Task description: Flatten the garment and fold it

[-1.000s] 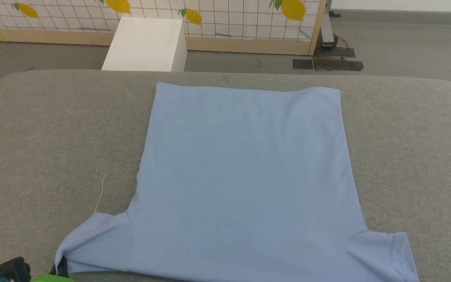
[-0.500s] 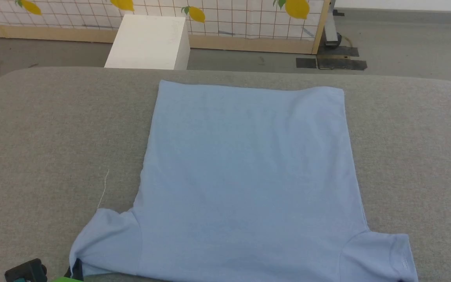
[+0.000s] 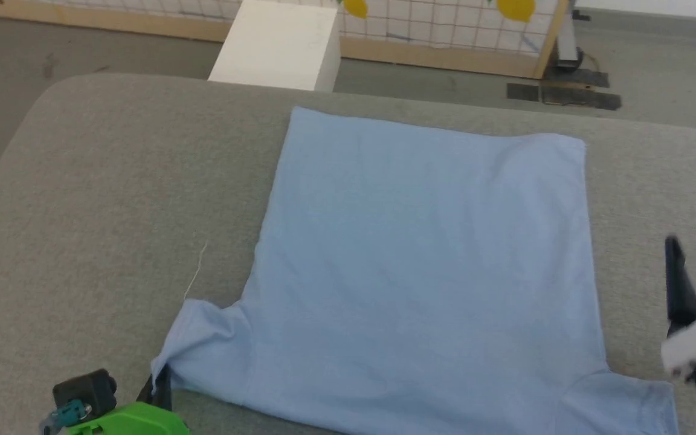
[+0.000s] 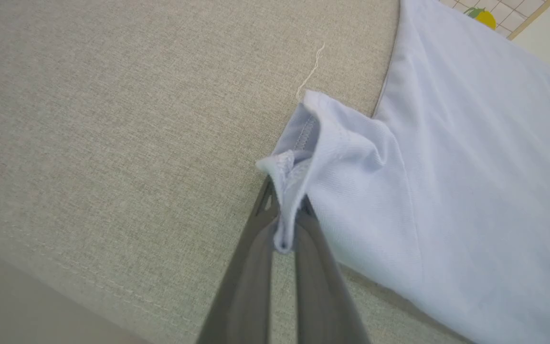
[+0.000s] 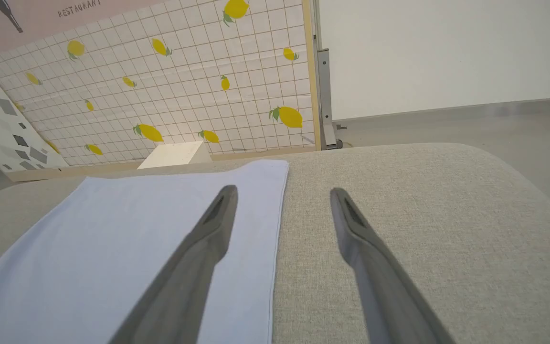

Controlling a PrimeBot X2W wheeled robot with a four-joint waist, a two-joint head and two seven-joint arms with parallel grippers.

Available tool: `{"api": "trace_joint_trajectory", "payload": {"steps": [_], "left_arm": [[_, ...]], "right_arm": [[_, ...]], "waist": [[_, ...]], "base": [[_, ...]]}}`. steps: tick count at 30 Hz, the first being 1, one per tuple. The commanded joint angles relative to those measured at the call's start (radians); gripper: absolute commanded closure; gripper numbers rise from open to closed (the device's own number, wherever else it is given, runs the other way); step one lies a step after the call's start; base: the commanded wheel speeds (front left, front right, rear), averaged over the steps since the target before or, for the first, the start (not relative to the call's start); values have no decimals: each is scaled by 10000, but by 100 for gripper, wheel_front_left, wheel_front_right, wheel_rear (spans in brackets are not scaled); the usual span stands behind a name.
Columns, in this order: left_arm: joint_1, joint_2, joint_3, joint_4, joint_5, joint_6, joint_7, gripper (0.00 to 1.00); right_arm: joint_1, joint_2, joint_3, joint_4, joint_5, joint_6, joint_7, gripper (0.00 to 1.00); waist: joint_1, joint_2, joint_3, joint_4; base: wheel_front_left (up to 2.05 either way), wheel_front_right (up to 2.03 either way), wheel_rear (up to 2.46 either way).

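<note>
Head view: the garment (image 3: 426,272), a light blue soft knit, lies spread flat on a tabletop (image 3: 82,199) covered in grey woven cloth with rounded corners. Its straight hem is on the far side and its short sleeves on the near side. The near edge and the right sleeve are cut off by the picture's bottom. The left sleeve (image 3: 203,344) is puckered. At its outer corner the left jaws show as a dark sliver, mostly hidden behind a bright green part (image 3: 130,420). A loose pale thread (image 3: 197,272) lies just beyond that sleeve. Right of the garment's side edge the right jaws stand apart, blurred, over bare cloth. Beyond the hem stand a white box (image 3: 275,45) and a gridded panel (image 3: 444,18) with yellow lemons.

Left wrist view: the two long grey fingers (image 4: 246,286) are pressed together on the bunched sleeve hem, whose stitched edge folds over above their tips. The rest of the garment runs off to the right, smooth.

Right wrist view: the fingers (image 5: 194,258) are spread wide with nothing between them. One is over the garment's side edge, the other over bare tabletop beside it. Whether they touch the surface is unclear.
</note>
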Motion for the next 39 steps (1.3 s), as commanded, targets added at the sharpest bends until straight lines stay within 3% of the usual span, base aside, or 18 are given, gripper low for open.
{"api": "trace_joint_trajectory", "payload": {"steps": [1, 9, 19, 25, 31, 32, 33, 34, 39], "left_arm": [[-265, -42, -55, -100, 65, -57, -79, 100], [-1000, -300, -485, -412, 143, -223, -354, 100], [-1853, -879, -1150, -32, -13, -525, -976, 100], [-2056, -1029, -1393, 287, -107, -614, -1299, 100], [-2195, -1071, -1443, 587, -173, -650, -1513, 100], [-2233, -1077, -1446, 632, -187, -655, -1547, 100], [-2265, -1082, -1451, 667, -198, -660, -1572, 100], [-2299, -1086, -1464, 711, -208, -671, -1593, 100], [-2344, -1025, -1424, 901, -217, -668, -1679, 100]], "right_arm": [[-566, -189, 5, 241, -50, -13, -96, 0], [-4186, -1435, -86, 2757, -121, -13, 550, 0], [-7465, -2702, -457, 5352, -1037, -13, 3105, 0], [-8374, -2704, -1015, 5731, -2137, -13, 5803, 0], [-8424, -2266, -1575, 5067, -3288, -13, 7833, 0], [-8380, -2157, -1649, 4848, -3391, -13, 8055, 56], [-8336, -2084, -1701, 4685, -3449, -13, 8163, 69], [-8257, -2024, -1730, 4482, -3514, -13, 8213, 100], [-7518, -1910, -1527, 3720, -3500, -13, 7218, 100]], "waist": [[1, 60, 385, 430], [1, 60, 1729, 1376], [1, 60, 3489, 2498], [1, 60, 4132, 2734], [1, 60, 4307, 2686], [1, 60, 4300, 2657], [1, 60, 4279, 2629], [1, 60, 4239, 2591], [1, 60, 3734, 2343]], "base": [[0, 0, 0], [0, 0, 0], [0, 0, 0], [0, 0, 0], [0, 0, 0], [0, 0, 0], [0, 0, 0], [0, 0, 0], [0, 0, 0]]}}
